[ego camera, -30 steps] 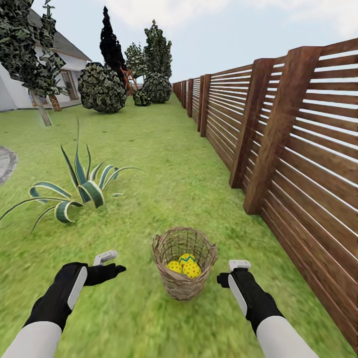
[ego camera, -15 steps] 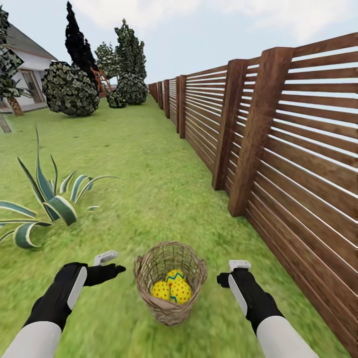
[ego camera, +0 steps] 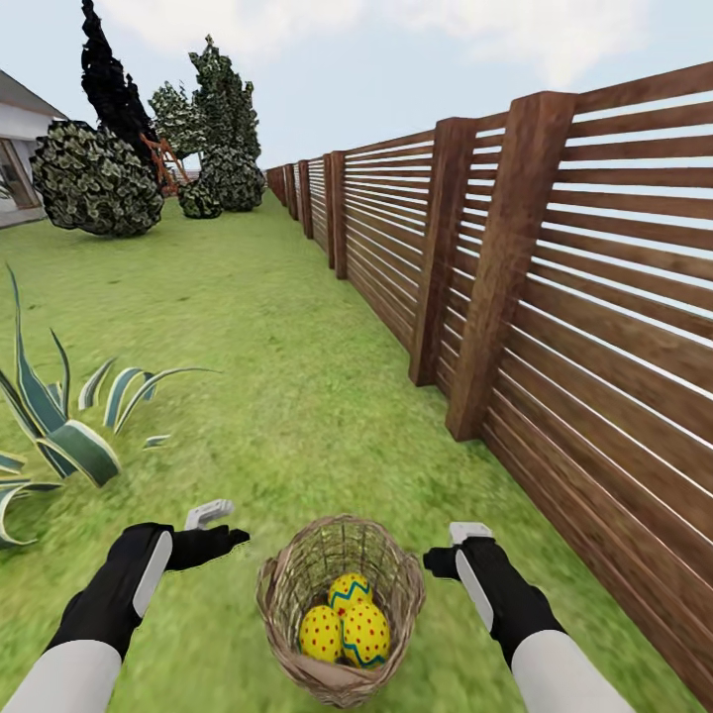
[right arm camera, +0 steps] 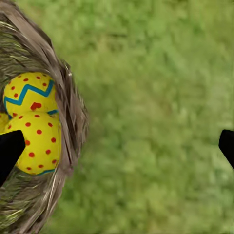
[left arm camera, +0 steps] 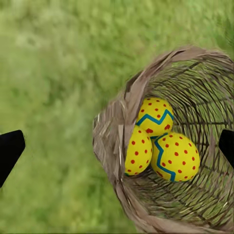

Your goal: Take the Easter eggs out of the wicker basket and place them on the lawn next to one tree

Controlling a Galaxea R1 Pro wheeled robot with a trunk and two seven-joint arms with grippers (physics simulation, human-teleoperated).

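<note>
- Claws first: left claw (ego camera: 220, 525) hangs just left of the wicker basket (ego camera: 287, 594), right claw (ego camera: 458, 548) just right of it, both low over the lawn (ego camera: 297, 376). Nothing is held by either.
- Both look spread wide to me. In each wrist view the dark fingertips (left arm camera: 10, 148) sit way out at opposite edges with open grass or basket between them, so they read as ready to drop over an egg rather than pinched shut.
- Basket stands upright on the grass between the two arms, which is probably the point: either arm can reach in from its own side.
- All three Easter eggs (ego camera: 347, 622) are inside, bunched at the bottom and touching each other. In the left wrist view the eggs (left arm camera: 158, 141) show nearly in line with the claw, so I'd guess the left arm goes in first.
- Wooden fence (ego camera: 555, 297) runs along the right, spiky striped plant (ego camera: 59, 426) off to the left, round bush (ego camera: 94, 180) and dark trees well away at the far end.
- No pale-trunked tree is close, so expect a drive after each grab.
</note>
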